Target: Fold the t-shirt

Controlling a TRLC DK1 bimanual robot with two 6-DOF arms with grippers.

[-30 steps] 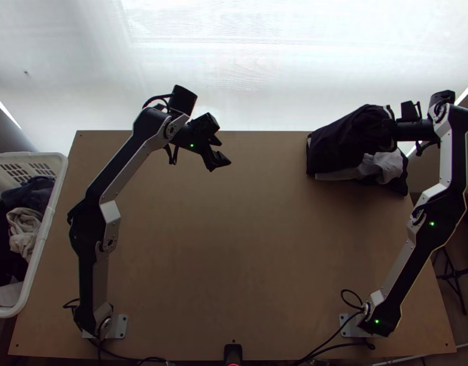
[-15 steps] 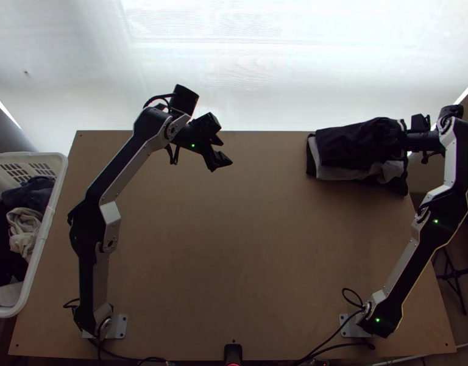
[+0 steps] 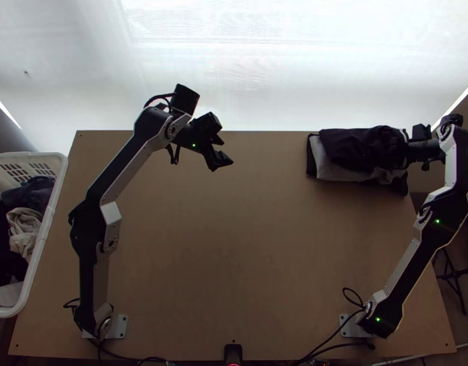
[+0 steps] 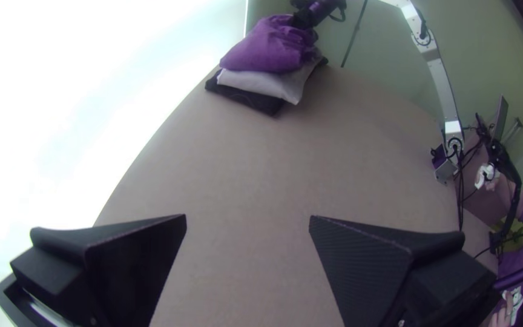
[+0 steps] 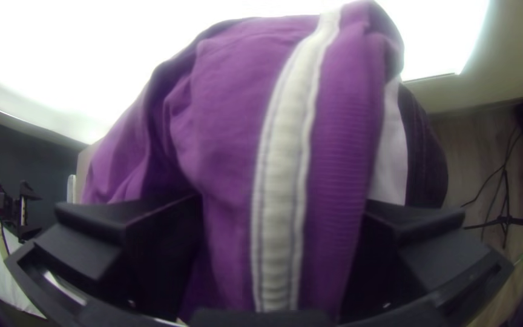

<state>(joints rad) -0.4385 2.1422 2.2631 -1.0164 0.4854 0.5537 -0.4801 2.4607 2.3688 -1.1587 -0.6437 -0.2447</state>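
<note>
In the top view, my left gripper (image 3: 223, 152) is open over the table's far left part; in the left wrist view, bare tabletop shows between the open fingers of my left gripper (image 4: 247, 219). A dark t-shirt (image 3: 356, 146), purple in the left wrist view (image 4: 269, 48), lies bunched into a bundle on a folded pale garment (image 3: 329, 168) and a dark one. My right gripper (image 3: 424, 150) is at the bundle's right end. In the right wrist view, the wide-apart fingers of my right gripper (image 5: 282, 209) stand either side of the purple cloth and its white stripe (image 5: 286, 133).
A white basket (image 3: 44, 244) of clothes stands at the table's left edge. The pile rests at the far right of the wooden table (image 3: 234, 244), whose middle is bare. A person's hand (image 4: 503, 312) shows at the left wrist view's lower right.
The right gripper has moved right and nearer the table's near side. The dark bundle has come down flatter over the pale garment, whose left end now shows more. The left arm has hardly moved.
</note>
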